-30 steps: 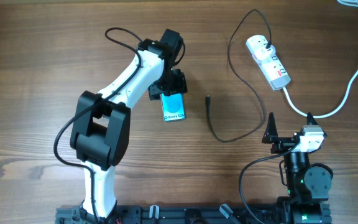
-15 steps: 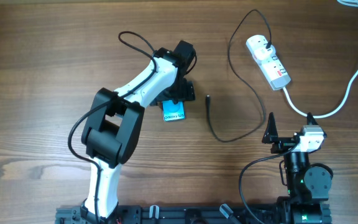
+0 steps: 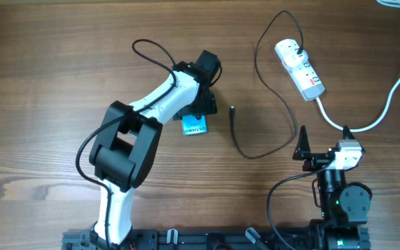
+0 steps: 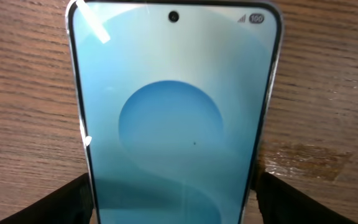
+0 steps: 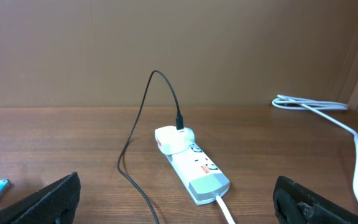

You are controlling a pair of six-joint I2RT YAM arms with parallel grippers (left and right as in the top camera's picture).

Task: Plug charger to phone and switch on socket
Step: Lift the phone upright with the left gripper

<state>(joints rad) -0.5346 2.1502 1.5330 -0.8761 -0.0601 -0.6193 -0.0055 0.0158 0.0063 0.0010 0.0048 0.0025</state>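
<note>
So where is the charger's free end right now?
In the overhead view, the charger's connector lies on the table mid-frame, right of the phone, apart from it.

We count one phone, one black charger cable, one white socket strip, one thick white cord, two robot arms, left arm and right arm, one wooden table

Cyan phone flat; black charger tip beside; white socket well apart.
</note>
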